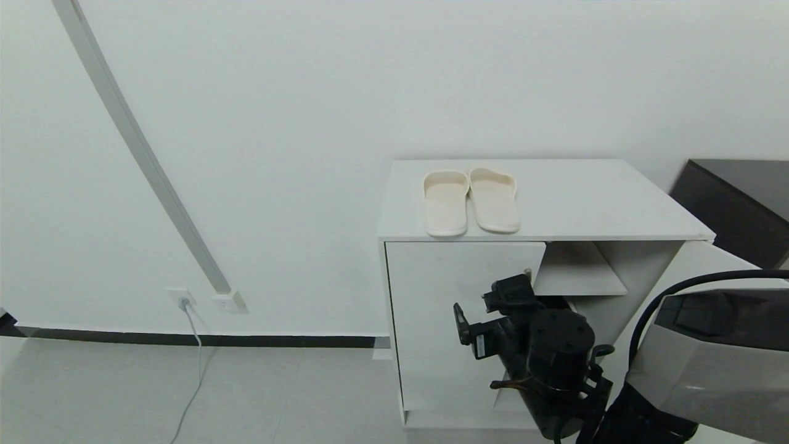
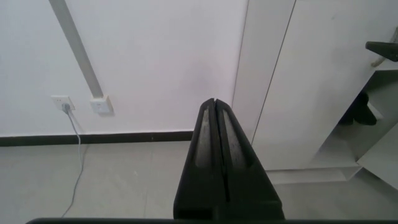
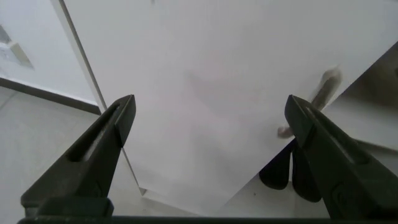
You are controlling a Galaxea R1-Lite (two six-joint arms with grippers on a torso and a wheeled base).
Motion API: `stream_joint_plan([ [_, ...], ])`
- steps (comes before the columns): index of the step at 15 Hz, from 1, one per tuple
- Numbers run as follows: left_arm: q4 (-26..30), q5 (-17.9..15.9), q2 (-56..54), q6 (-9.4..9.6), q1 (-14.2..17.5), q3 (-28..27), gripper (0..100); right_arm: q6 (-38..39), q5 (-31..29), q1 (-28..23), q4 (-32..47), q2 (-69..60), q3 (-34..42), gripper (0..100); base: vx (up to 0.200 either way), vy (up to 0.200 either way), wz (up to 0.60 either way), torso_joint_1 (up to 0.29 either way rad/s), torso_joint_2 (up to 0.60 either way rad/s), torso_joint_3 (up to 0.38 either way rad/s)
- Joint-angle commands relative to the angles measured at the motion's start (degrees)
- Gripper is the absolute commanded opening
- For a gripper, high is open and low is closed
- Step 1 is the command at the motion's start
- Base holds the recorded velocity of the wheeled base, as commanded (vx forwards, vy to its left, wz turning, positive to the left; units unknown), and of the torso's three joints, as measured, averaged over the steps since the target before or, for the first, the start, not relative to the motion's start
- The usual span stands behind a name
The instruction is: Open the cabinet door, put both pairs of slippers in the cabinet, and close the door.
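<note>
A cream pair of slippers (image 1: 471,201) lies side by side on top of the white cabinet (image 1: 573,197). The left door (image 1: 456,320) is closed, with a small metal handle (image 3: 323,87) at its edge. The right door (image 1: 703,271) stands swung open, showing a shelf (image 1: 579,274). Low inside the opening, dark shapes (image 3: 291,177) look like the other slippers. My right gripper (image 3: 211,106) is open and empty, close in front of the closed door (image 3: 205,93), also seen from the head (image 1: 487,311). My left gripper (image 2: 214,106) is shut on nothing, low and left of the cabinet (image 2: 298,81).
A slanted conduit (image 1: 135,148) runs down the wall to a socket with a cable (image 1: 185,305). Dark furniture (image 1: 733,203) stands right of the cabinet. Bare grey floor (image 1: 185,388) lies to the left.
</note>
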Motion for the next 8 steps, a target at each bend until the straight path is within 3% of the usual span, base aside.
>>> stream_joint_plan([
  [1, 0.00, 0.00, 0.07, 0.02, 0.01, 0.01, 0, -0.01, -0.01, 0.11, -0.01, -0.02, 0.00, 100, 0.000, 0.000, 0.00, 0.261, -0.57, -0.330],
  [6, 0.00, 0.00, 0.07, 0.02, 0.01, 0.01, 0, -0.89, 0.25, 0.20, -0.45, -0.02, 0.36, 100, 0.000, 0.000, 0.00, 0.247, -0.56, -0.306],
  [8, 0.00, 0.00, 0.07, 0.02, 0.01, 0.01, 0, -1.42, 3.77, 0.37, -3.18, 0.16, 2.11, 100, 0.000, 0.000, 0.00, 0.188, -0.40, -0.222],
])
